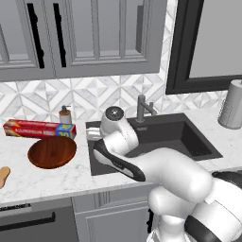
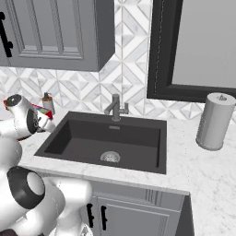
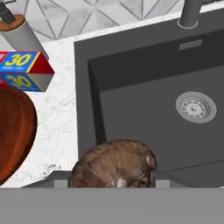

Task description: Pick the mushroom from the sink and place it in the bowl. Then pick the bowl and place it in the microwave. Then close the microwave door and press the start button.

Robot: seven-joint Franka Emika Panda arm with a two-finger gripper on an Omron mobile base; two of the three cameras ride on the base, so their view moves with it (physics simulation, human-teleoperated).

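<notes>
My gripper [image 3: 111, 178] is shut on the mushroom [image 3: 114, 161], a brown rounded lump held between the two fingertips above the left side of the sink [image 3: 144, 127]. The dark basin [image 1: 189, 137] has a round silver drain [image 3: 196, 107] and a grey faucet [image 1: 142, 108]. The reddish-brown wooden bowl [image 1: 52, 152] sits on the counter left of the sink, and its rim [image 3: 15, 131] lies just left of the gripper. The arm reaches over the basin's left edge in both base views. The microwave and its door are out of view.
A red and blue foil box [image 1: 40, 128] lies behind the bowl, with a soap dispenser [image 1: 65, 115] beside it. A tan bread-like piece [image 1: 4, 176] sits at the far left. A paper towel roll [image 2: 214, 120] stands right of the sink. Grey cabinets hang overhead.
</notes>
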